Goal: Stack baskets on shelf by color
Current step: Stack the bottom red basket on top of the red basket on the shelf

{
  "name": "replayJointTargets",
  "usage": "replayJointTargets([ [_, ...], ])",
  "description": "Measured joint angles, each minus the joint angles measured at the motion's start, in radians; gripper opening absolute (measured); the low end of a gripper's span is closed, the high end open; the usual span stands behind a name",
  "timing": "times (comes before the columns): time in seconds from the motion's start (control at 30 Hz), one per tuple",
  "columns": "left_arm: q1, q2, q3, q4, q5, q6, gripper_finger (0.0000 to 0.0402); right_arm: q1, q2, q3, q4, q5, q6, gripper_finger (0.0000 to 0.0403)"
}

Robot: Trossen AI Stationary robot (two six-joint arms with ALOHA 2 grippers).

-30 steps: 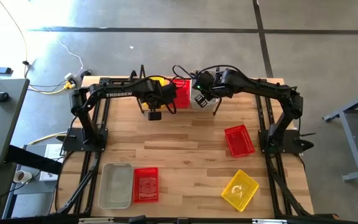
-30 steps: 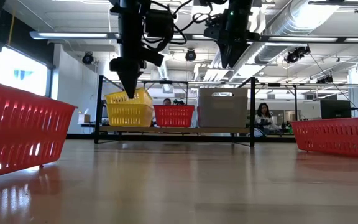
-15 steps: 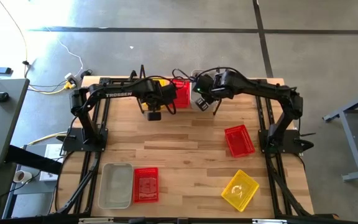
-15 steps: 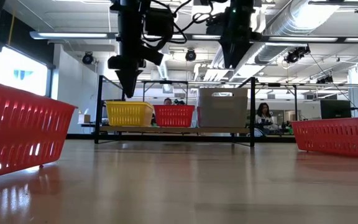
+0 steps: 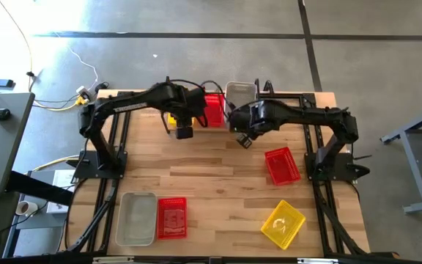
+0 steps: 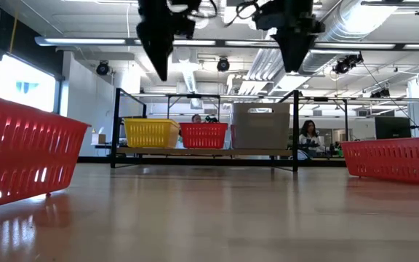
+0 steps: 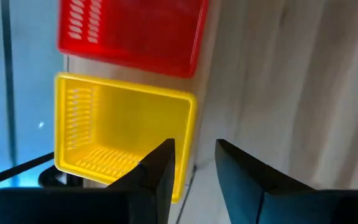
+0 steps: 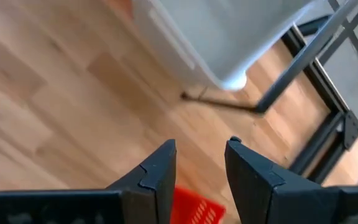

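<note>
A black wire shelf [image 6: 195, 151] stands at the table's far edge. On it, left to right, rest a yellow basket [image 6: 151, 133], a red basket [image 6: 204, 135] and a grey-white basket [image 6: 260, 126]. My left gripper [image 7: 194, 168] is open and hovers high above the near rim of the yellow basket [image 7: 123, 134]. It touches nothing. My right gripper [image 8: 201, 162] is open, up in the air over the table just in front of the grey basket [image 8: 229, 31]. Both grippers hang well above the shelf in the low view.
Loose on the table lie a red basket [image 5: 282, 165] at the right, a yellow basket [image 5: 283, 224] near the right front, and a grey basket [image 5: 136, 218] beside a red basket [image 5: 171, 217] at the left front. People sit in the room beyond the table.
The yellow basket on the shelf, tilted with one end raised under my left gripper a second ago, has dropped level. My left gripper has risen clear of it. My right gripper has drawn back from the grey basket toward the table's near edge.
</note>
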Motion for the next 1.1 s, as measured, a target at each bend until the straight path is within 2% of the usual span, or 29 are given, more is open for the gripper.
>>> replayJointTargets([
  [0.17, -0.015, -0.098, 0.001, 0.007, 0.055, -0.061, 0.0104, 0.087, 0.0, 0.0, -0.059, 0.005, 0.059, 0.0124],
  [0.5, -0.09, -0.274, 0.002, 0.011, 0.06, -0.187, 0.0104, 0.246, -0.035, -0.01, -0.057, 0.053, 0.151, 0.0124],
  [0.83, -0.194, -0.365, -0.08, 0.024, 0.026, -0.354, 0.0104, 0.38, -0.255, -0.3, -0.049, -0.054, 0.355, 0.0124],
  [1.0, -0.252, -0.372, -0.126, 0.023, 0.019, -0.466, 0.0104, 0.429, -0.383, -0.391, 0.029, -0.132, 0.367, 0.0124],
  [1.1, -0.305, -0.373, -0.141, 0.024, 0.038, -0.531, 0.0104, 0.459, -0.441, -0.422, 0.06, -0.141, 0.38, 0.0124],
])
